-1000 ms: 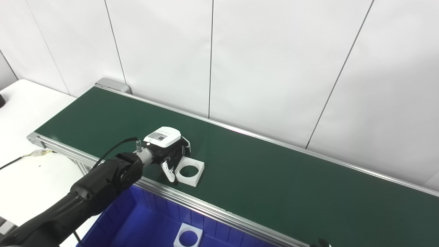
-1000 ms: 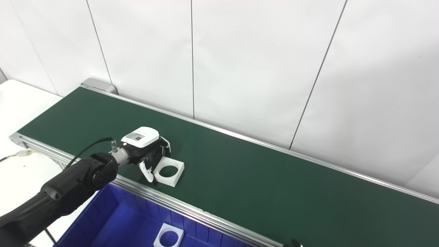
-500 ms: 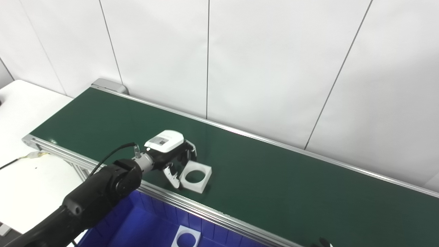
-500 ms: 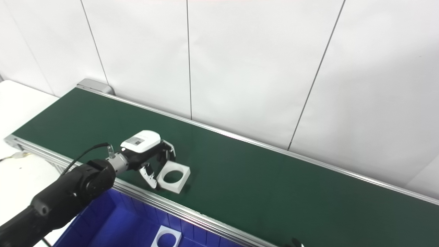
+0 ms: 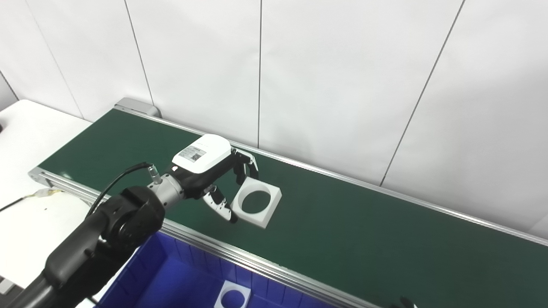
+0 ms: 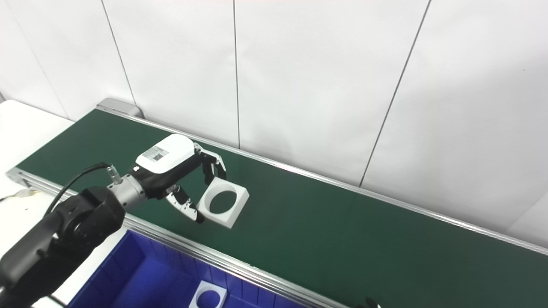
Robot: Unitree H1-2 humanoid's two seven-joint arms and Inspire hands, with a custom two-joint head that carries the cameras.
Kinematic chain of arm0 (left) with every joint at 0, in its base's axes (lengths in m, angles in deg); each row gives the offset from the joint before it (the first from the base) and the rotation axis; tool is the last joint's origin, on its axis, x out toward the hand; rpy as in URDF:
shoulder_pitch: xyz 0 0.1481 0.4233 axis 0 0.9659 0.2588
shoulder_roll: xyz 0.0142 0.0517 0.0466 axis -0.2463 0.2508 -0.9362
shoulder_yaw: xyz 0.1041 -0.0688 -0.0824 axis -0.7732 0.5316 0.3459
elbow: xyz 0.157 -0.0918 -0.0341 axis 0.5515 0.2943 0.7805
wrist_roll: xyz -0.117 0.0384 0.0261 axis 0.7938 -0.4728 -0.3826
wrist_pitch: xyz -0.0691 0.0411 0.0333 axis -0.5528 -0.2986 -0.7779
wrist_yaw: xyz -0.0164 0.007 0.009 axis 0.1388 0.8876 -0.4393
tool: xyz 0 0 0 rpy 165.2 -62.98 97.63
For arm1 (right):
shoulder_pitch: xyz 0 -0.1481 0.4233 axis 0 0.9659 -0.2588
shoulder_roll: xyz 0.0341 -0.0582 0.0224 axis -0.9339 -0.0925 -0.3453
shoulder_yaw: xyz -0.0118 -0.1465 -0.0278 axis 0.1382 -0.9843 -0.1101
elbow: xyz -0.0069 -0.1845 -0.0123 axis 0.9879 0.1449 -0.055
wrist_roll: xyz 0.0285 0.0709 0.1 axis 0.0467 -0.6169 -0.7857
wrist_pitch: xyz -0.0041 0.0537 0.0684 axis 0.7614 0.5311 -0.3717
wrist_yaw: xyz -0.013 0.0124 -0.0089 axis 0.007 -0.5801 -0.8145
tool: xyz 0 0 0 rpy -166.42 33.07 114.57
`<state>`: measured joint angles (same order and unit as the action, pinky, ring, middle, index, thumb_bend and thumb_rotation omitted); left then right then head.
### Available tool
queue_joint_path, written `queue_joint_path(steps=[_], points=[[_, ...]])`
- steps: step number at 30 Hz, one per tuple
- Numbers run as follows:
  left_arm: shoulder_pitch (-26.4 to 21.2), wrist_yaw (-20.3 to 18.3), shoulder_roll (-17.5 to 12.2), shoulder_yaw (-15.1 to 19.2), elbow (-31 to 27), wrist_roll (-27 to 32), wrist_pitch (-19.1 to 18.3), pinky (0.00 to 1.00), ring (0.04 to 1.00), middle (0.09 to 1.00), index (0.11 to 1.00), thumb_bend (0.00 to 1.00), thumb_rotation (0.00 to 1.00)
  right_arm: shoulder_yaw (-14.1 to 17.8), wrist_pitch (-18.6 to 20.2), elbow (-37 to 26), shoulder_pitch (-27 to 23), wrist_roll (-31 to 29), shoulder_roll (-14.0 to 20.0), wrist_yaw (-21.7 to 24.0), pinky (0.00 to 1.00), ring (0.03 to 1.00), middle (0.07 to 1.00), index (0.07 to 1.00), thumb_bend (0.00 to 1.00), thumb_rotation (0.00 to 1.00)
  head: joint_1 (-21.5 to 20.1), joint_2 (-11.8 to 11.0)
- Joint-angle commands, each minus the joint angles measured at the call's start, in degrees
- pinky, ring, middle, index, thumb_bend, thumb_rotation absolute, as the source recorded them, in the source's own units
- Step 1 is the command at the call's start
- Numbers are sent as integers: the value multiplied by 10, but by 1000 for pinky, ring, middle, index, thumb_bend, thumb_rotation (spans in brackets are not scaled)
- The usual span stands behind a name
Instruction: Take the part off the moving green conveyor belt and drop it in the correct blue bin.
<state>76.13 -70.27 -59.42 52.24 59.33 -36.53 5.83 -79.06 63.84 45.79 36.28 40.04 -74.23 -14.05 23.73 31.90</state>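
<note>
A white square part with a round hole point(image 5: 265, 219) hangs tilted a little above the green conveyor belt point(image 5: 342, 222). My left hand point(image 5: 209, 169) is shut on it, fingers on its far edge and thumb on its near left edge. The same part point(image 6: 233, 217) and hand point(image 6: 171, 167) appear in the right eye view. Below the belt's near rail stands a blue bin point(image 5: 180, 278) with another white square part with a hole point(image 5: 233, 296) inside. Only a dark tip of my right hand point(image 5: 404, 303) shows at the bottom edge, its fingers hidden.
The belt's silver near rail point(image 5: 257, 263) runs between belt and bin. A white table point(image 5: 25, 128) lies to the left, with a cable connector point(image 5: 43, 193) by the belt's end. White wall panels stand right behind the belt.
My left hand has closed on the part and lifted it off the belt, up and slightly to the right. The part now tilts in the air instead of lying flat.
</note>
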Motion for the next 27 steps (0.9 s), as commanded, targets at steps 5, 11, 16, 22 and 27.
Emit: queue_joint_path(steps=[5,11,16,22,27], points=[[31,-31,-8,17,-62,-9,-4,673,556,476,499,523,0,4,-8,-32,3,-9,0,4,766,831,861,933,690,608,0,18],[88,-72,14,-5,-104,-22,-13,703,552,478,498,522,0,7,4,-50,2,-5,1,5,761,837,863,934,691,633,1,55],[114,-82,43,-21,-108,-36,-9,693,542,471,499,523,0,10,13,-66,2,-7,3,8,748,828,853,927,694,628,-1,82],[143,-76,61,-38,-91,-67,10,568,477,449,505,524,0,17,33,-92,0,-8,12,15,726,810,836,908,710,593,4,112],[159,-68,70,-43,-72,-89,20,670,526,467,499,524,0,22,45,-107,-4,-16,18,21,710,797,825,898,714,570,10,132]])
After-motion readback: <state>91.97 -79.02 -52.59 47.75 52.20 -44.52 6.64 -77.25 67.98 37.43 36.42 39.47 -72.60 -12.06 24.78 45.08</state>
